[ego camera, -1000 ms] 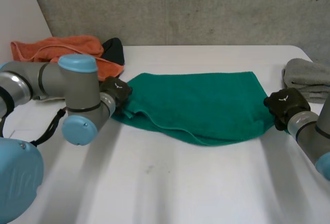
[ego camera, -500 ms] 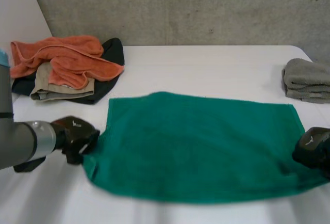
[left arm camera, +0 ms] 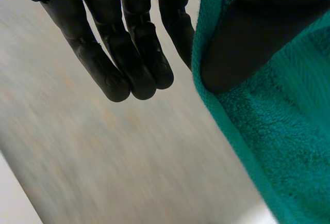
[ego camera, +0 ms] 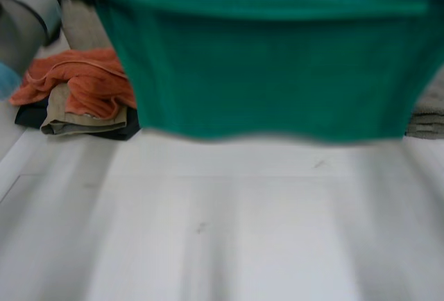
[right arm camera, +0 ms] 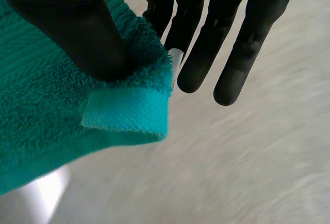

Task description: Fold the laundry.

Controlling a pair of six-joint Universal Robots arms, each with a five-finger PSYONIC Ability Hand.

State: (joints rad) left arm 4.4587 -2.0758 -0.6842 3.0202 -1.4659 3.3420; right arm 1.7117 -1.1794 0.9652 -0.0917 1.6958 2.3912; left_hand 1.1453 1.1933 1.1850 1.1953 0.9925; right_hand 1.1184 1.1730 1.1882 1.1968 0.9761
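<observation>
**Q:** Which step of the folding is shown?
**A:** The spreading step. The green towel (ego camera: 270, 65) hangs in the air above the tabletop (ego camera: 229, 231) as a flat sheet. Its top edge is stretched level, and its lower edge is free and appears clear of the surface.

**Q:** How is it held?
**A:** By its two top corners. The left robot hand (left arm camera: 129, 64) pinches one corner under its thumb, with its other fingers straight and off the cloth. The right robot hand (right arm camera: 242, 53) pinches the opposite corner, which carries a small sewn loop, in the same way.

**Q:** What else is on the tabletop?
**A:** A pile of clothes (ego camera: 83, 100) in orange, beige and black lies near the far left corner. A folded grey cloth (ego camera: 424, 122) sits at the right edge.

**Q:** What does the next move call for?
**A:** Probably lowering the towel so its lower edge lands first, then laying it flat and smooth, away from the pile. No fold appears to have been made, so the task is at an early stage.
</observation>
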